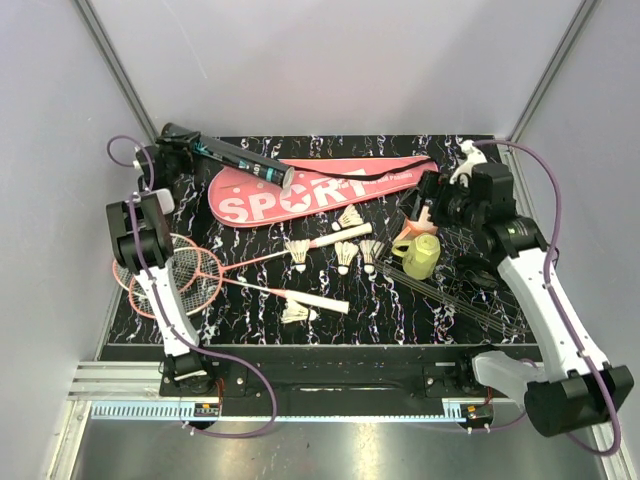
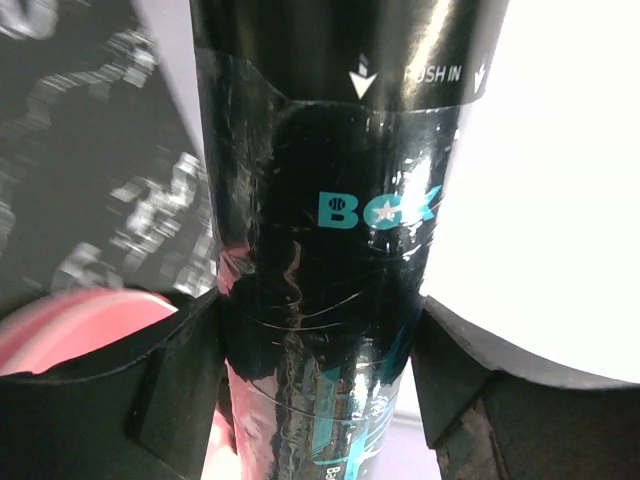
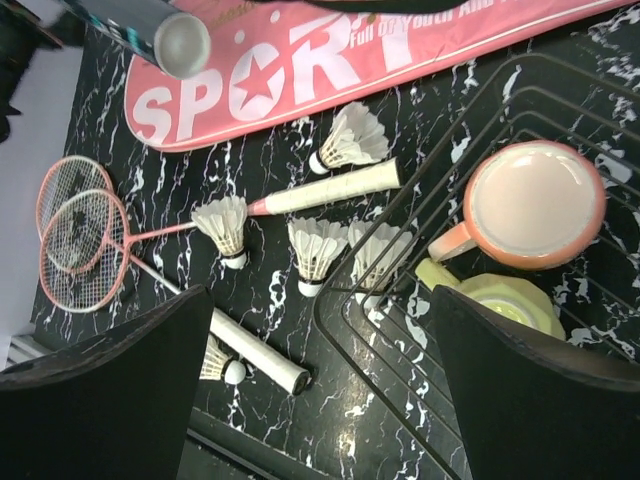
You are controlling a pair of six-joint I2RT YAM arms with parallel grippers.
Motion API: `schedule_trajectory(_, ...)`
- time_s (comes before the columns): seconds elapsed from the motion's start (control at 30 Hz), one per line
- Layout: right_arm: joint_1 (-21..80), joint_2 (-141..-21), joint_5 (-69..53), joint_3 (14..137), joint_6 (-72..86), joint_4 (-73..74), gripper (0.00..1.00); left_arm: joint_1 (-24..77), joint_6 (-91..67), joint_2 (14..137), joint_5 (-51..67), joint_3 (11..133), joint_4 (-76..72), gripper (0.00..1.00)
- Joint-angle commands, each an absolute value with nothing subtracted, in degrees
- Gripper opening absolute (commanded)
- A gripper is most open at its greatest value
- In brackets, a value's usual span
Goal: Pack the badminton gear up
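My left gripper (image 1: 163, 152) is shut on the long black tube (image 1: 240, 157) near its far-left end; the tube (image 2: 320, 220) fills the space between both pads and angles over the pink "SPORT" cover (image 1: 310, 190). Two pink-red racquets (image 1: 170, 270) lie crossed at the left, with white handles (image 1: 315, 300) pointing right. Several white shuttlecocks (image 1: 345, 255) are scattered mid-table. My right gripper (image 1: 418, 205) is open and empty (image 3: 320, 390), held above the table. Its view shows the shuttlecocks (image 3: 315, 250), the racquets (image 3: 80, 240), the cover (image 3: 330, 60) and the tube's grey end (image 3: 182, 45).
A black wire basket (image 1: 480, 290) lies at the right, its rim (image 3: 340, 330) beside the shuttlecocks. A yellow-green cup (image 1: 422, 255) and a peach cup (image 3: 530, 205) rest on it. Grey walls close in the left, back and right sides.
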State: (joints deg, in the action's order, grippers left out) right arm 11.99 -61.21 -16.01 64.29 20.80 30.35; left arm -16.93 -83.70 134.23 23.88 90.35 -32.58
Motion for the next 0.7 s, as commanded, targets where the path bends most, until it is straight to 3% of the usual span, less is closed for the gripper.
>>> schedule_trajectory(0.0, 16.33, -66.26, -14.42, 71.78, 19.25, 34.36, 1.00, -14.59, -89.65, 118.06, 26.63, 83.07, -47.45, 0.56)
schedule_trajectory(0.3, 35.85, -79.89, -8.25, 86.30, 15.38, 36.65, 1.00, -5.28, -82.03, 88.79, 35.15, 57.07, -47.04, 0.55)
schedule_trajectory(0.5, 39.20, -80.77, -19.84, 87.28, 15.82, 29.54, 1.00, 2.98, -60.87, 74.90, 35.69, 55.81, -28.35, 0.55)
schedule_trajectory(0.67, 39.46, -81.21, -27.40, 83.33, 21.35, 17.10, 1.00, 8.95, -53.01, 70.49, 34.72, 55.37, -23.91, 0.56)
